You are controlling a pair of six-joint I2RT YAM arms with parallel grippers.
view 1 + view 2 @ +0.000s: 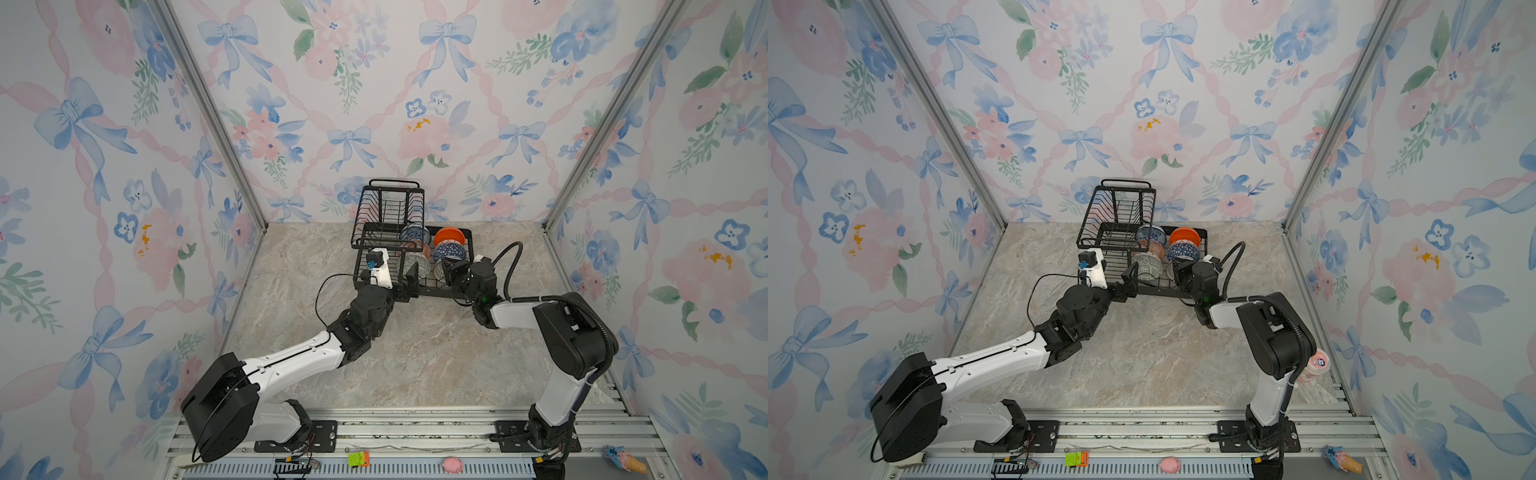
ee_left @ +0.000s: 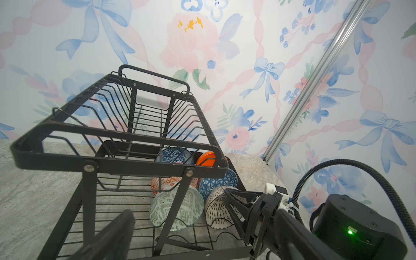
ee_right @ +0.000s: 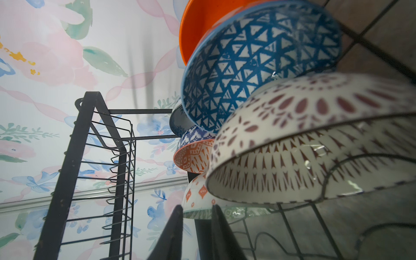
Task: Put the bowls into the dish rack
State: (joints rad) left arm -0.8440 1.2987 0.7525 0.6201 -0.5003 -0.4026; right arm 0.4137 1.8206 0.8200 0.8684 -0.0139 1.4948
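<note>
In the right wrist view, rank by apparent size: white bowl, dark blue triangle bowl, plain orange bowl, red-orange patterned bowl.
1. white bowl, nearest the camera.
2. dark blue triangle bowl.
3. plain orange bowl, partly hidden.
4. red-orange patterned bowl, partly hidden.

6 bowls (image 1: 451, 251) in dish rack (image 1: 440, 291) tray, raised basket (image 1: 360, 216) to their left

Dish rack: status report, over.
Left gripper open, right gripper slightly parted, both empty. Six small round bowls in black wire dish rack, lower tray. Upper basket overhangs left row.
</note>
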